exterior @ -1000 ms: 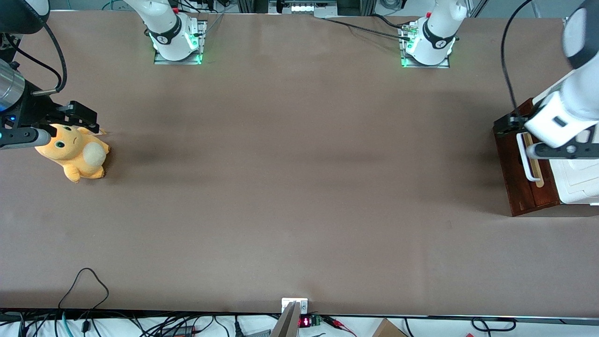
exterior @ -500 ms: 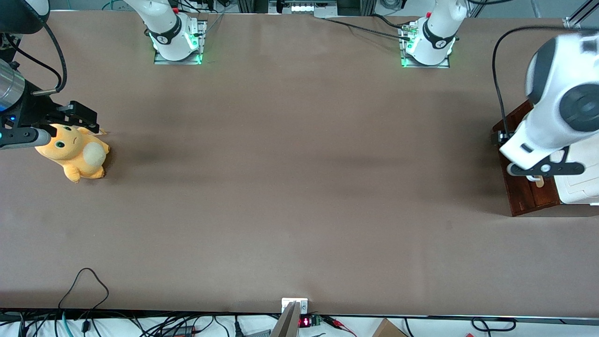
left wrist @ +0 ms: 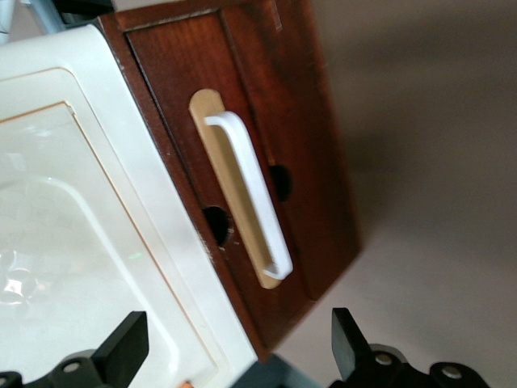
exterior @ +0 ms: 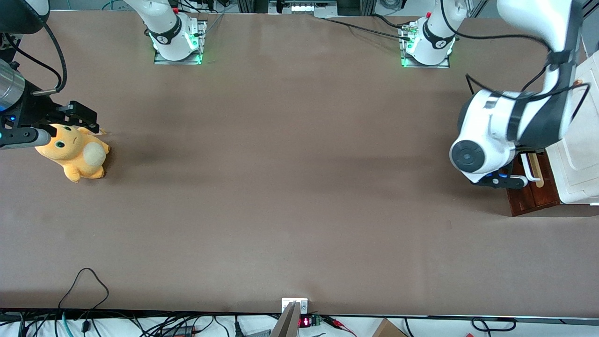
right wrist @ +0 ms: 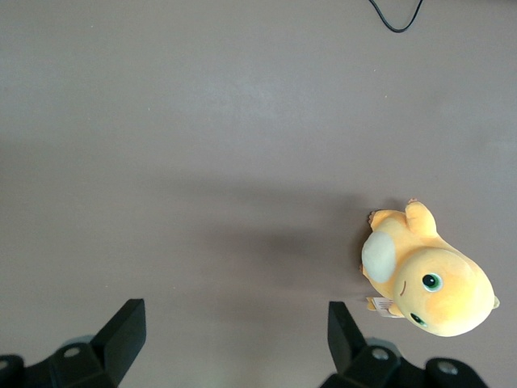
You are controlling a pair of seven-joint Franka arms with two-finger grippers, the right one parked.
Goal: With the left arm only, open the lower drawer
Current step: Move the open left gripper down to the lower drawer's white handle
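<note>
The drawer (exterior: 531, 196) sits at the working arm's end of the table (exterior: 281, 187), at abt 3 o'clock in the front view, w/ its dark reddish-brown front facing the table's middle and showing no gap vs the white cabinet (exterior: 578, 159) above it, so it looks shut. Its white bar handle (exterior: 530, 168) runs along a pale wood strip (exterior: 536, 169); in the front view only the handle's end nearer the camera shows, the rest is covered by the arm. The left arm (exterior: 510, 126) comes in from abt 1 o'clock, bends over the cabinet, and its rounded white wrist hangs above the drawer front. The gripper (left wrist: 234, 356) is over the cabinet-drawer edge, above the drawer, not touching the handle (left wrist: 246, 194); wrist cam shows the 2 black fingers (left wrist: 121, 347) spread wide apart, nothing btwn them, jaws open. Same view: drawer front (left wrist: 299, 121) w/ handle lying on the strip (left wrist: 222, 186), 2 dark round spots on the wood either side of the bar, and the cabinet's white top (left wrist: 73, 218) w/ a thin orange-brown line around its panel. At abt 9 o'clock, toward the parked arm's end, a yellow-orange plush toy (exterior: 75, 150) lies on the table, well apart from the drawer.
</note>
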